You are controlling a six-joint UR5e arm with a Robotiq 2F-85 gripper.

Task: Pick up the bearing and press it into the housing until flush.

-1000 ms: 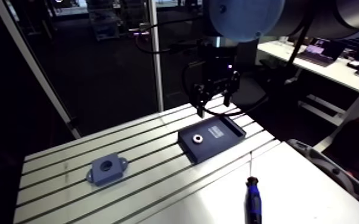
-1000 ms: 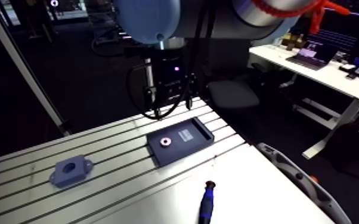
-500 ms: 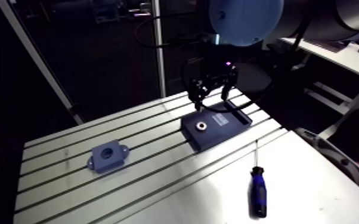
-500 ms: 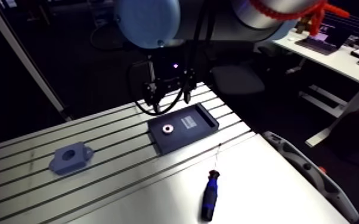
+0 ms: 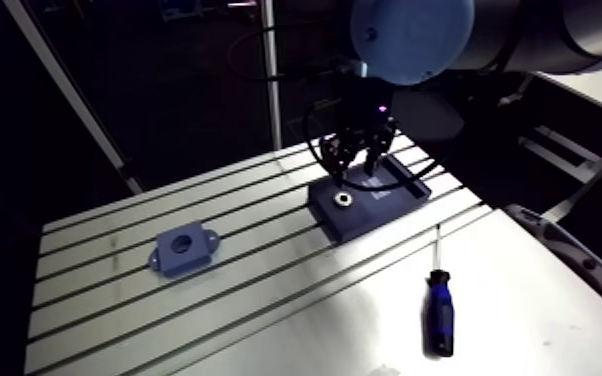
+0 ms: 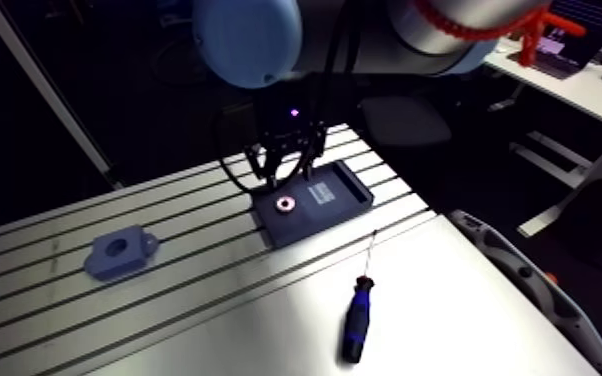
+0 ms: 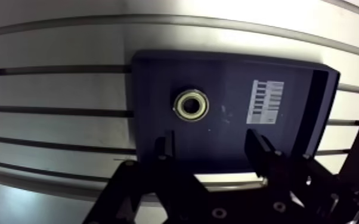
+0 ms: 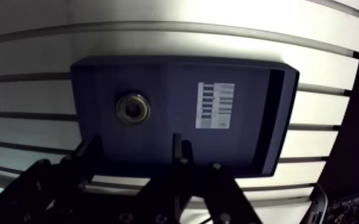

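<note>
The jaws are released and wide apart, with nothing between them. They hang low over a dark tray [image 7: 158, 77], near its closer edge. In the wrist view the bearing [image 7: 192, 105] lies flat on the floor of this tray, just ahead of the jaws and a little to one side of the gap between them, so I judge the jaws must move forward and sideways before they can go down around it. The ring lies with its hole upward, which gives two free sides for a grasp. Beside it on the tray there is a white label [image 7: 267, 102], apart from the bearing.

The tray sits on the slotted bench [image 5: 265, 290] and holds the small ring in a known place, I suppose so that it cannot roll away. The housing [image 5: 193, 256] stands well apart from the tray on the same bench, with its round hole turned up, ready to receive the bearing from above. A screwdriver [image 5: 439, 315] with a blue handle lies on the smooth part of the bench, away from both. The picking is not yet done.
</note>
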